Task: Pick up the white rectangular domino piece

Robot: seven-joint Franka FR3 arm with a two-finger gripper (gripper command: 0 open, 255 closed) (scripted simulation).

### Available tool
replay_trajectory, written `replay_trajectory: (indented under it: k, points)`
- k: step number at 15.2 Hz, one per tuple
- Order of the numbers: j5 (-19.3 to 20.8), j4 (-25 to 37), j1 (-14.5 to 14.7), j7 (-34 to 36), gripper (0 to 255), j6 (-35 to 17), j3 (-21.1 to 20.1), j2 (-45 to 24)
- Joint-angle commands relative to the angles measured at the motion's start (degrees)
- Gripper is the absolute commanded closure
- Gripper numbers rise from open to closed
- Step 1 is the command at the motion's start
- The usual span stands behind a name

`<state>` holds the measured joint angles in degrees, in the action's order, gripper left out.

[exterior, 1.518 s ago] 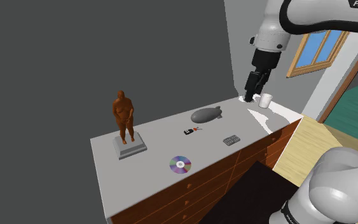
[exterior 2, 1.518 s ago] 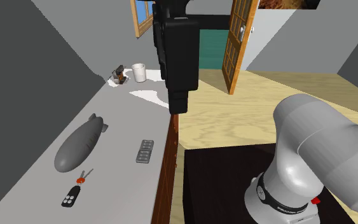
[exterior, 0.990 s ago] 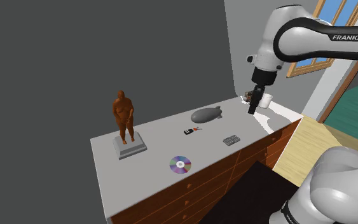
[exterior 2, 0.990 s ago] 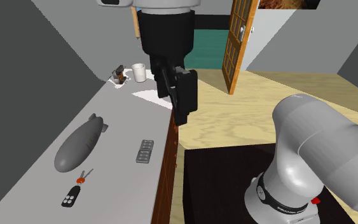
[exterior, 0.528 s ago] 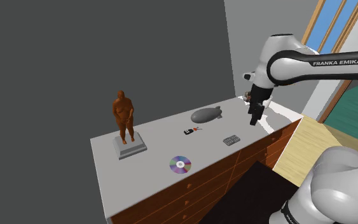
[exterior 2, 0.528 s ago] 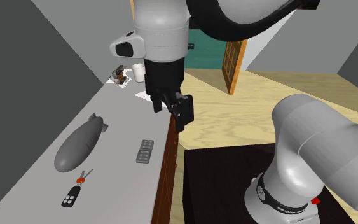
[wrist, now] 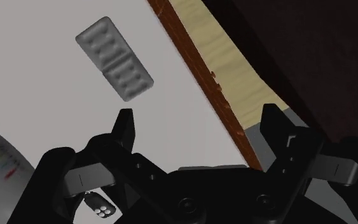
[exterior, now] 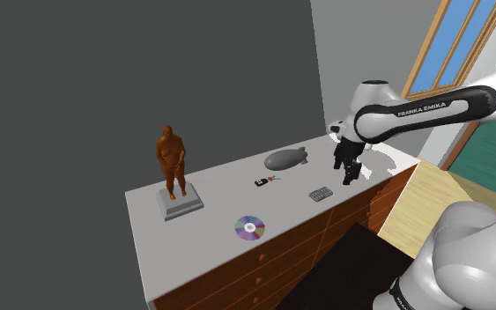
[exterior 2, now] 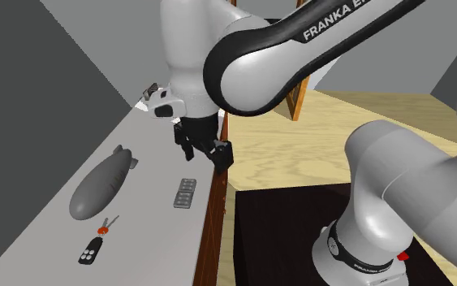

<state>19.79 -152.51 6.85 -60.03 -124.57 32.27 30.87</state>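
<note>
domino [exterior 2: 187, 193] lies flat, long axis running along the dresser [exterior 2: 149, 236] edge

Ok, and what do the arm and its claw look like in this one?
A rounded white arm with dark joint bands, one carrying white FRANKA EMIKA lettering. The claw is all black, with two blocky fingers.

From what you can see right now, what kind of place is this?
Probably a room in a house, maybe a bedroom: a wooden chest of drawers, a wood-framed window with blue panes, and a pale plank floor.
</note>
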Motion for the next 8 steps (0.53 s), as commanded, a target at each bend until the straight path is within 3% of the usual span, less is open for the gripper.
replay_trajectory:
  k: [1, 5, 8]
  points:
    - [0.13, 0.57, 1.97, -5.60, 0, -4.81, 3.41, -4.71]
    - [-3.19, 2.37, 7.15, -18.28, 0, -14.22, 10.74, -15.33]
    - [-11.73, 4.61, 12.60, -31.43, 0, -20.89, 16.25, -25.13]
